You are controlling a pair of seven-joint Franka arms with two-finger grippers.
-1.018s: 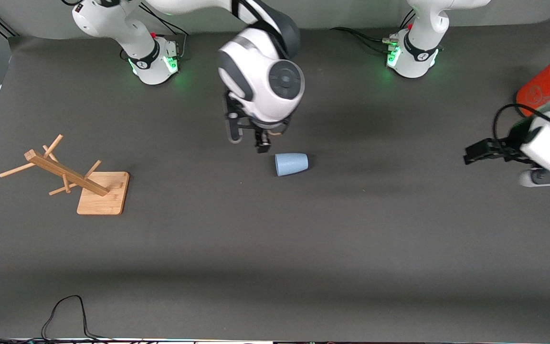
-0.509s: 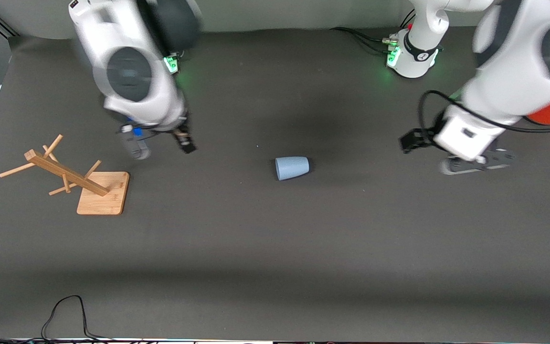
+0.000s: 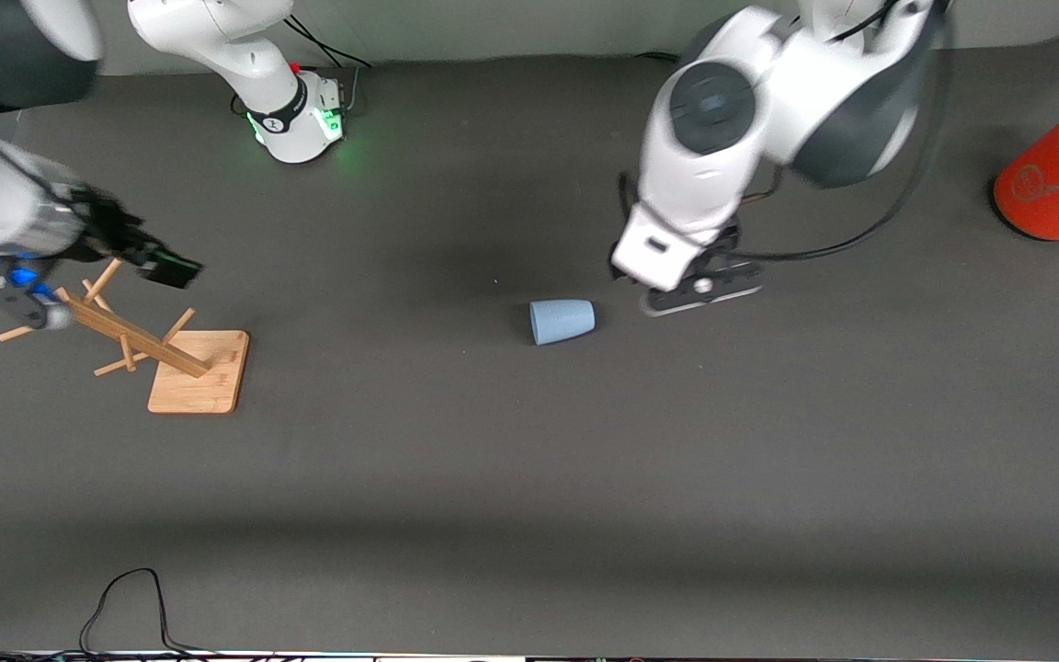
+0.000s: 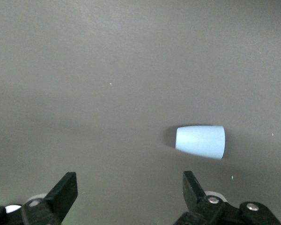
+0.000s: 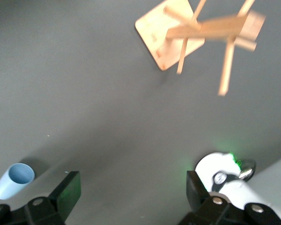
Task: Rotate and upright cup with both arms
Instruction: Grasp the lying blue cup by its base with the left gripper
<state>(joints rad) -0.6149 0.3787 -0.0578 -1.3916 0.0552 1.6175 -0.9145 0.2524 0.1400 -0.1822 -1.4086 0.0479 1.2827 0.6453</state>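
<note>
Cup (image 3: 562,321) on side on table (image 3: 529,460). Left hand (image 4: 126,197) spread wide, empty, above table beside cup. Right hand (image 5: 131,194) spread wide, empty, above wooden rack (image 3: 139,340).

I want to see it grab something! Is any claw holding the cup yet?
No. Both claws are open and empty. The cup lies on its side on the table, the left claw above it, the right claw near the rack.

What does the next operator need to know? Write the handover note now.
Left pincer: open, empty, over the table beside the cup, toward the left arm's end.
Right pincer: open, empty, over the wooden rack at the right arm's end.
Cup: lying on its side mid-table, touched by neither pincer.
Orange can: at the left arm's end, not involved.
Done: nothing visible.
Left: grasp the cup, rotate it, stand it upright.
</note>
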